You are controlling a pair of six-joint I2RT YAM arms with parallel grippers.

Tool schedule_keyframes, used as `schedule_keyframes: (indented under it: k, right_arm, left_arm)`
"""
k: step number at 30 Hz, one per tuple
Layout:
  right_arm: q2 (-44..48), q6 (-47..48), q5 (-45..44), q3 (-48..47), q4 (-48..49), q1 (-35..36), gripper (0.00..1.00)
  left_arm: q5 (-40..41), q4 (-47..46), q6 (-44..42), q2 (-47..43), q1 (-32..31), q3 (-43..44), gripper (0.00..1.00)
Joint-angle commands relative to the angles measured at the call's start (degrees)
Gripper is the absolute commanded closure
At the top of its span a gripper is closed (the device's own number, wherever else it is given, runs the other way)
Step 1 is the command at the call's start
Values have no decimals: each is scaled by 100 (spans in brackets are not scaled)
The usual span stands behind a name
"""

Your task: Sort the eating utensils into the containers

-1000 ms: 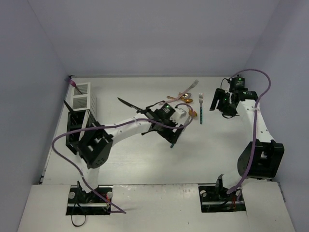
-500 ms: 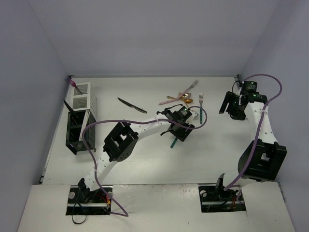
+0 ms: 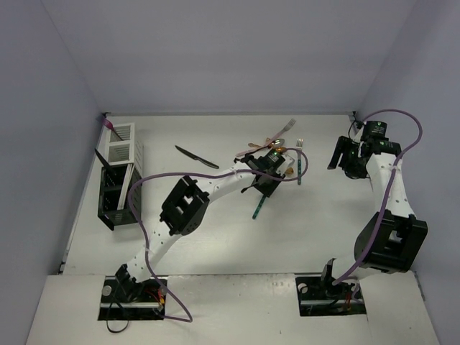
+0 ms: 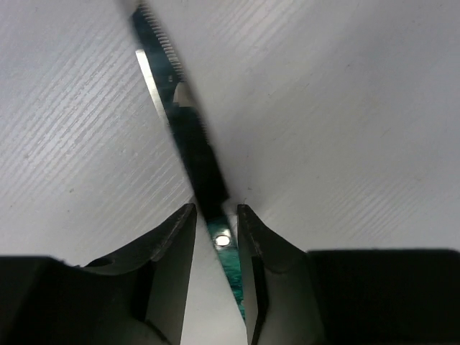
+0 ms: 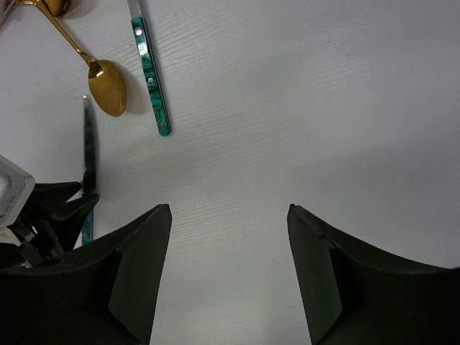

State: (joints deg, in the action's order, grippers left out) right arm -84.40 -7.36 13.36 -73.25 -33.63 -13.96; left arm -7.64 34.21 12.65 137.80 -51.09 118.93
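Left gripper (image 4: 215, 213) set astride teal-handled knife (image 4: 203, 162), fingers (image 4: 171, 248) close on both sides, pinch not confirmable, right gripper (image 5: 228, 210) spread wide

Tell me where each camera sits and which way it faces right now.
Top: above and behind the robot, looking down on the table; left arm and right arm show whole.
Left wrist: close over the table, looking down; left end effector straddles the teal knife.
Right wrist: higher, looking down on the spoon and fork; open right end effector frames it.
Shared: both wrist views show the teal knife.
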Motion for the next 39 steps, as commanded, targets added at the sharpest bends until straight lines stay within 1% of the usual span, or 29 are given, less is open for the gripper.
schedule_keyframes:
  k: [1, 3, 7, 8, 11, 13, 16, 18, 20, 23, 25, 26, 27, 29, 30, 32, 33, 36, 39]
  right_arm:
    - [235, 152, 125, -86, 49, -63, 37]
    - [217, 170, 175, -123, 49, -63, 38]
    - [161, 198, 246, -163, 48, -72, 38]
    - [154, 206, 272, -182, 49, -72, 38]
    - [152, 208, 352, -214, 49, -72, 39]
    - [156, 226, 400, -211, 49, -72, 39]
    - [151, 246, 497, -198, 51, -63, 39]
    - [142, 262, 528, -198, 58, -63, 39]
    - [111, 290, 568, -207, 58, -55, 40]
    - [42, 325, 625, -216, 68, -35, 41]
    - [-11, 352, 655, -216, 81, -14, 41]
    - [-39, 357, 683, -216, 92, -3, 41]
    - [-58, 366, 701, -208, 93, -2, 42]
    - [-104, 374, 740, -214, 138, 51, 42]
    - [-123, 375, 746, -216, 146, 77, 42]
    - [-167, 373, 709, -236, 186, 176, 42]
    - [-172, 366, 678, -242, 205, 222, 42]
    - [-140, 360, 554, -238, 273, 468, 40]
    - [-94, 375, 369, -216, 348, 766, 35]
  left_arm:
    - [2, 629, -136, 89, 87, -231, 79]
    - [-31, 685, -168, -52, 91, -484, 87]
    - [-141, 841, -114, -297, 91, -880, 98]
    - [-167, 900, -107, -401, 91, -1017, 100]
    - [-125, 864, -160, -888, 98, -1375, 100]
    - [-18, 708, -260, -1388, 114, -1593, 100]
    - [-86, -330, -336, -2576, 294, -2403, 100]
    - [-311, -1330, -398, -3533, 498, -3145, 100]
    - [-493, -2275, -563, -4537, 719, -3633, 100]
    - [-663, -2476, -764, -5319, 1101, -3928, 100]
    - [-823, -2457, -675, -5707, 1602, -4042, 100]
    - [-942, -2479, -619, -5916, 2012, -4143, 100]
    - [-1047, -2521, -607, -6101, 2042, -4247, 100]
    - [-1273, -2952, -584, -6587, 2761, -4660, 100]
    - [-1310, -3024, -580, -6809, 2883, -4853, 100]
    - [-1346, -3650, -597, -7369, 3498, -5360, 100]
    - [-1318, -3813, -611, -7648, 3677, -5619, 100]
    - [-1201, -4435, -538, -8260, 4445, -6119, 100]
    - [-1155, -4887, -393, -8578, 5062, -6562, 100]
